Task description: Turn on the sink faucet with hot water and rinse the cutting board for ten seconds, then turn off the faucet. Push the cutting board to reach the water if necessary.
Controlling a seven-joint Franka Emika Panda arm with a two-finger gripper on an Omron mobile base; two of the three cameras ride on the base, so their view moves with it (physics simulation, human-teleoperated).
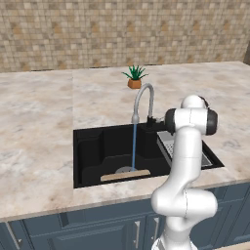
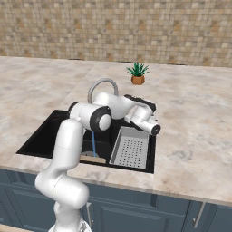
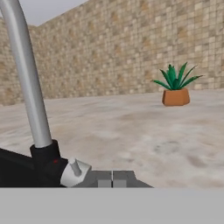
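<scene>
Hand view: jaws pressed together beside smooth arched steel sink faucet [image 3: 27, 78].

You get flat, even, rendered light with no glare or single bright source. The sink [image 1: 93, 151] is the one dark area, its black walls swallowing detail. Around it, counter and tiled wall read clearly. In the hand view, textures look soft and slightly blurred.

Board [image 1: 125, 175] in sink [image 1: 93, 151] at front, water [image 1: 134, 146] landing just behind it, tray [image 2: 131, 147] right, faucet [image 1: 142, 100] behind, plant [image 1: 135, 76] on tabletop [image 1: 39, 122] beyond.
</scene>
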